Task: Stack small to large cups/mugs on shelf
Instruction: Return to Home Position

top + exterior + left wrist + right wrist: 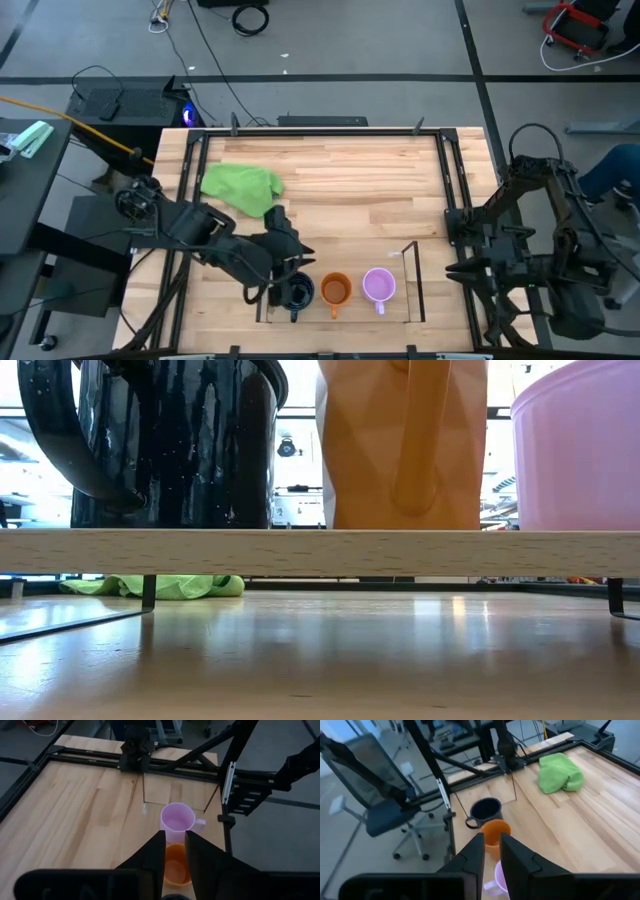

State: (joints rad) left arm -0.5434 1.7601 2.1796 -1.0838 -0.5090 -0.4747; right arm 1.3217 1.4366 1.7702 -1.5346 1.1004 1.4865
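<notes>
All three mugs stand in a row on the shelf (320, 552) at the near edge of the desk (340, 180). The black mug (298, 292) is on the left, the orange mug (335, 290) in the middle and the lilac mug (378, 286) on the right. Each is close to its neighbour, and the orange and lilac handles turn toward the near edge.

My left pincer (283, 283) hangs well above the black mug, on its left side. Its fingers are slightly parted and grip nothing. Through its wrist camera I see the orange mug in the gap between them and the lilac one beyond.

The left arm lies slantwise across the desk and covers the shelf's left end. A clear side panel (411, 282) stands just right of the lilac mug.

The green cloth (243, 187) lies crumpled behind the arm, well apart from the shelf. Black frame rails (448, 175) run along both sides of the desk.

The right pincer (458, 270) waits beyond the right rail, facing the row. Its fingers are a little apart and it holds nothing. An office chair (390, 815) stands on the floor past the near edge.
</notes>
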